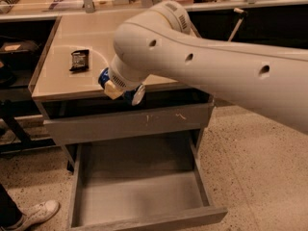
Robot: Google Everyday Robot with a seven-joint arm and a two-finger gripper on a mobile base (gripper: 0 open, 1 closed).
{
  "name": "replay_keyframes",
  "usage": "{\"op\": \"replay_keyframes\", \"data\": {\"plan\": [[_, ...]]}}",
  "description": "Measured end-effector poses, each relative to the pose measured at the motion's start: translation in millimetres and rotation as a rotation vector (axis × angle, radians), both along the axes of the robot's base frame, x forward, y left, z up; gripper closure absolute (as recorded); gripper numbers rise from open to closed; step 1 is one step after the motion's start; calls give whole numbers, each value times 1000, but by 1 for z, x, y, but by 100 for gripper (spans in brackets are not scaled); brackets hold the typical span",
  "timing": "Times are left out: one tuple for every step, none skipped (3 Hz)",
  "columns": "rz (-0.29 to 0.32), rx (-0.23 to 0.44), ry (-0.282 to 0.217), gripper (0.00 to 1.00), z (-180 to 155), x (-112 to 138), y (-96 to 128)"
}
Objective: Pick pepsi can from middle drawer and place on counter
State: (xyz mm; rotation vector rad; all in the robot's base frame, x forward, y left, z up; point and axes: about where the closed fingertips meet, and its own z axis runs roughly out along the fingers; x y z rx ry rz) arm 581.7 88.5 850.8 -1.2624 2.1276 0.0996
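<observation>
My gripper (119,87) is at the counter's front edge, above the open middle drawer (204,182). It is shut on the pepsi can (103,77), a blue can held on its side, with its silver end (138,94) pointing right. The can hangs level with the edge of the beige counter (77,32), just right of the black snack packet (79,60). The drawer's grey floor is bare. My large white arm (207,61) crosses the view from the right and hides the counter's right half.
A grey drawer front with pale scratches (130,121) sits closed between the counter and the open drawer. A person's white shoe (34,213) is on the speckled floor at the lower left. Dark shelving (14,52) stands left of the counter.
</observation>
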Motion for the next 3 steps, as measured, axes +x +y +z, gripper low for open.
{"op": "replay_keyframes", "data": {"plan": [[-13, -28, -12, 100, 23, 40, -2], [-13, -45, -41, 100, 44, 86, -3], [-11, -52, -63, 100, 59, 120, -3]]}}
